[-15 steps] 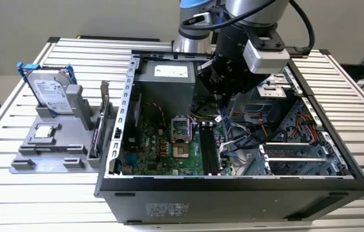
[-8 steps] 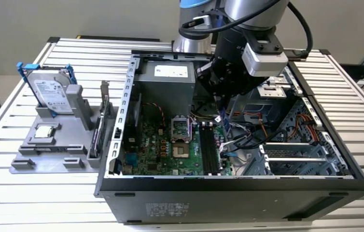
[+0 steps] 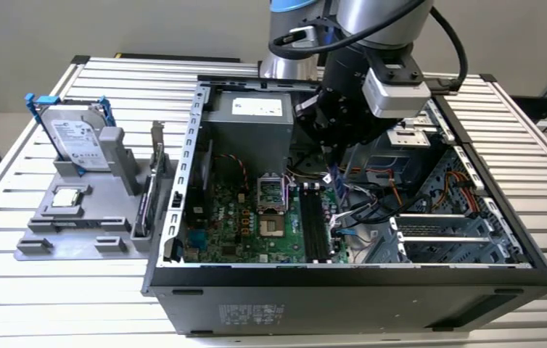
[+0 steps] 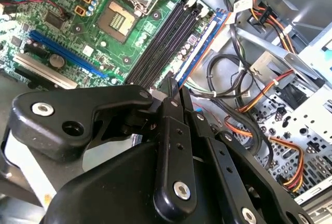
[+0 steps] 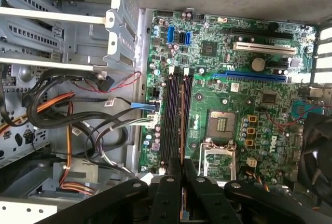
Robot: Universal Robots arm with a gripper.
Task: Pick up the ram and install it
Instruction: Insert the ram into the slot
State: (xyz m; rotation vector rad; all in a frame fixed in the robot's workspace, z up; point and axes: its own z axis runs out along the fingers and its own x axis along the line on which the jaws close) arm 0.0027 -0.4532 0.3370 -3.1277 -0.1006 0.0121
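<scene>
Ram: the ram [image 3: 330, 177] is a thin strip pinched on edge in the tool, down inside the open computer case [image 3: 351, 279]. In the second wrist view its blue end [image 4: 171, 85] pokes out past the fingertips.
Where it sits: just over the long black memory slots [image 3: 313, 225], lined up along them. I cannot tell whether it touches a slot.
Tool: the tool [image 4: 171, 93] has its black fingers [image 4: 175, 146] closed tight on the ram. In the first wrist view the tool [image 5: 181, 171] points straight at the memory slots [image 5: 174, 115].
Board: a green motherboard [image 3: 244, 225] lies on the case floor, with an empty processor socket [image 3: 270, 190] beside the slots.
Cables: orange, black and white cables [image 3: 389, 196] bunch up on the exterior view's right of the slots.
Outside the case: a grey holder [image 3: 80, 217] stands on the slatted counter [image 3: 61, 304]. It carries a hard drive [image 3: 78, 141] upright and a card [image 3: 154, 181] with a metal bracket.
</scene>
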